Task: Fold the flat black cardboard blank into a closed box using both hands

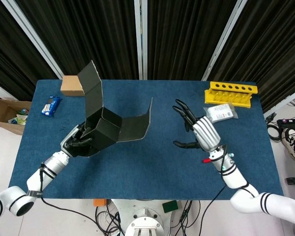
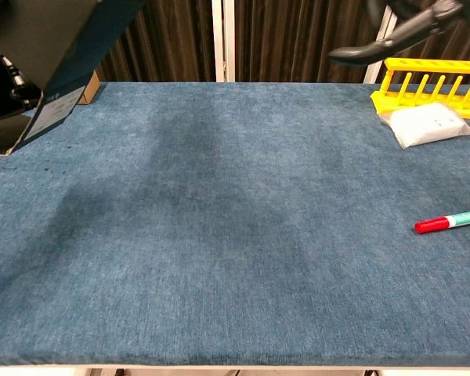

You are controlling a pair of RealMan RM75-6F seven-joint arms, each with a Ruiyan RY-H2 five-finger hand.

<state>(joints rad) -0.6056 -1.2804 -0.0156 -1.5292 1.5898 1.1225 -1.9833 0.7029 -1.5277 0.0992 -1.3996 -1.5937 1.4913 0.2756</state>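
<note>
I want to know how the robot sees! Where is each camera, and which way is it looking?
Head view: high above, looking down on the blue table; shows both arms, left robot hand holding the black box, right robot hand open.
Chest view: low at the table's edge, looking across; right fingertips and part of the black box show.
Shared: yellow rack, red-capped pen.
</note>
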